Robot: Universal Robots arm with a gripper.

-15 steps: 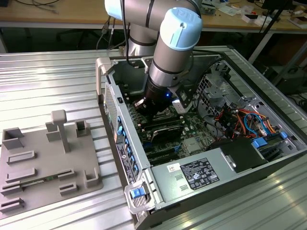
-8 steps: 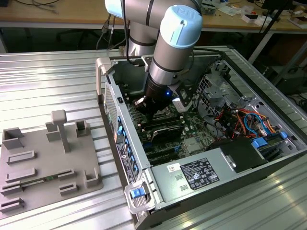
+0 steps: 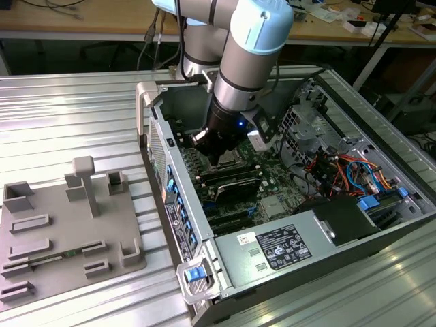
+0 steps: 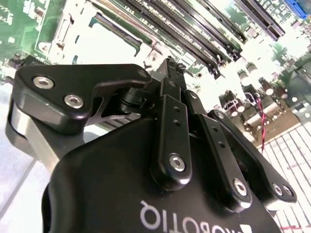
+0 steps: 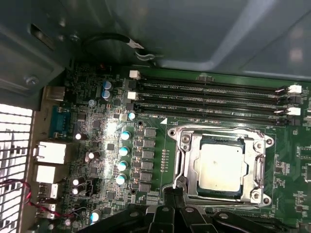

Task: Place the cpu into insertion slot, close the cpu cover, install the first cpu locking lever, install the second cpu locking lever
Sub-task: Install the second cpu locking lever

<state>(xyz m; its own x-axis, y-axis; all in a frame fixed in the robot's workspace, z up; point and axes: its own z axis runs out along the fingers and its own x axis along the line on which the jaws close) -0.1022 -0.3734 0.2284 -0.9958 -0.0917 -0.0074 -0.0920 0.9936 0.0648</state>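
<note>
One cpu point(image 5: 221, 167) sits in the insertion slot point(image 5: 192, 191), cpu cover point(image 5: 257, 170) down around it, on the motherboard point(image 5: 160, 160) beside the memory slots point(image 5: 214, 99). Your gripper point(image 5: 170, 191) has its fingers pressed together, holding nothing, tip at the slot's rim corner. The arm point(image 3: 242, 61) reaches steeply down into the computer case point(image 3: 381, 225).
</note>
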